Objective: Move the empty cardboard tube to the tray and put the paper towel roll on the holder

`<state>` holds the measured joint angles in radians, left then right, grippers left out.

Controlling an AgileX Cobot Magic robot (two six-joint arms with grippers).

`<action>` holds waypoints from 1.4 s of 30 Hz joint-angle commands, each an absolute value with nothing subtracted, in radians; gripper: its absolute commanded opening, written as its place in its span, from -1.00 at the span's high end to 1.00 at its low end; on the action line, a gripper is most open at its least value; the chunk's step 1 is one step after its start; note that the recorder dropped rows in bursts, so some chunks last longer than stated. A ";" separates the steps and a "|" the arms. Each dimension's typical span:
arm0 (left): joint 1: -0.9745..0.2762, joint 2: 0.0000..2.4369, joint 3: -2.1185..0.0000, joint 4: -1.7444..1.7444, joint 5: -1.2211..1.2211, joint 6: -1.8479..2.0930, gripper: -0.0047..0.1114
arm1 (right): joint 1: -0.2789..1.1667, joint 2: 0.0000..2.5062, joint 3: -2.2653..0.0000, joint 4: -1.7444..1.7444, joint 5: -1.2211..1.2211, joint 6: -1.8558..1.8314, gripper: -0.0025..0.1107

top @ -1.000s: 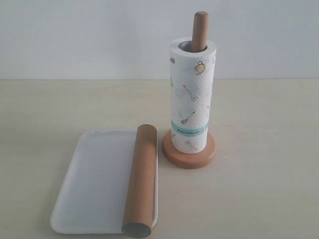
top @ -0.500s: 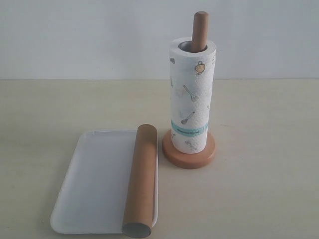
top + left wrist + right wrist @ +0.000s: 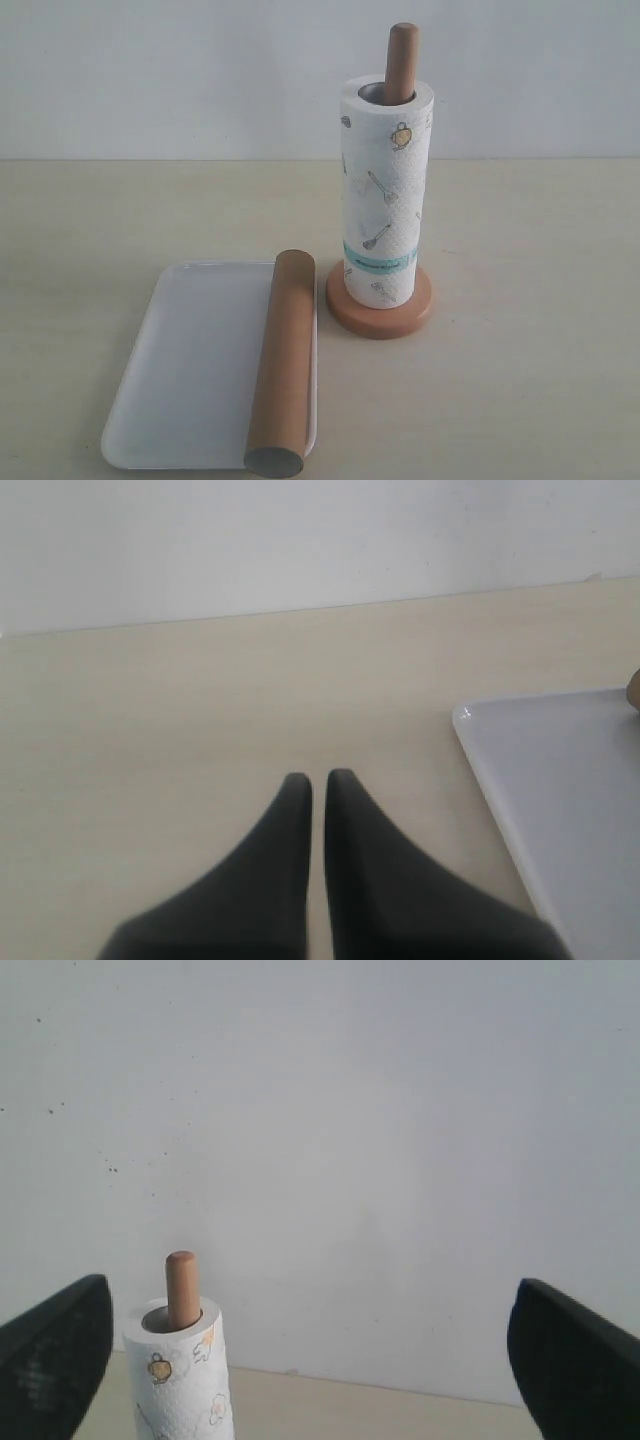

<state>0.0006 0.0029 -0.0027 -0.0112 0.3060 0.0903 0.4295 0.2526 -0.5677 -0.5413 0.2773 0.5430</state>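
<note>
The paper towel roll stands upright on the holder, whose post pokes out of the core. The brown cardboard tube lies along the right rim of the white tray, its near end past the tray's front edge. Neither gripper shows in the exterior view. In the left wrist view my left gripper is shut, empty, over bare table beside the tray. In the right wrist view my right gripper is wide open, apart from the roll and post.
A pale wooden table carries everything, with a plain white wall behind it. Bare tabletop lies to the right of the holder and to the left of the tray.
</note>
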 commanded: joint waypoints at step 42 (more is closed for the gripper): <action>0.003 0.000 0.000 -0.015 0.307 0.082 0.85 | 0.141 0.235 -0.565 -0.454 0.574 0.587 0.93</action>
